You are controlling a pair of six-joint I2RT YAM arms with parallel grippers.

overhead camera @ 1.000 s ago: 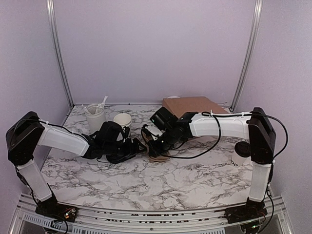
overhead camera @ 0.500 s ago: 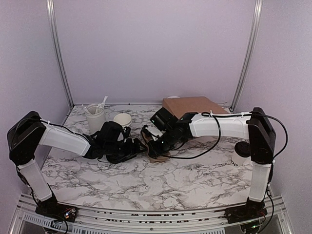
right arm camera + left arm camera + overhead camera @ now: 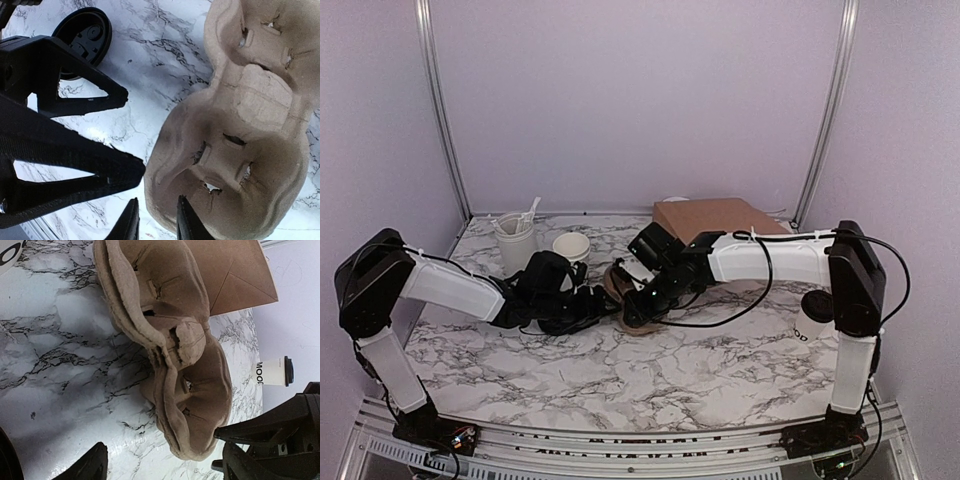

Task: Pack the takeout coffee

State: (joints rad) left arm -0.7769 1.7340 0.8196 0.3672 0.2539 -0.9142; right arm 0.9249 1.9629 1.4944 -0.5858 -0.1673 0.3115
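Between the open fingers of the right claw (image 3: 157, 200), the cup carrier's rim sits unpinched.
The left claw (image 3: 134, 132) gapes empty alongside, probably to help square it; the takeout coffee (image 3: 272, 372) stands well apart.

Takeout coffee (image 3: 808, 320) upright, far right.

Brown moulded-pulp cup carrier (image 3: 240, 115) at mid-table (image 3: 620, 375). Behind it, leftward: open white cup (image 3: 571, 245), then cutlery tumbler (image 3: 515, 242). Behind, rightward: brown paper bag (image 3: 715, 215).

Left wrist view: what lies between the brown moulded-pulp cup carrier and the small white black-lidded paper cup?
Only bare marble tabletop separates the brown moulded-pulp cup carrier from the white paper cup, shown in the left wrist view.
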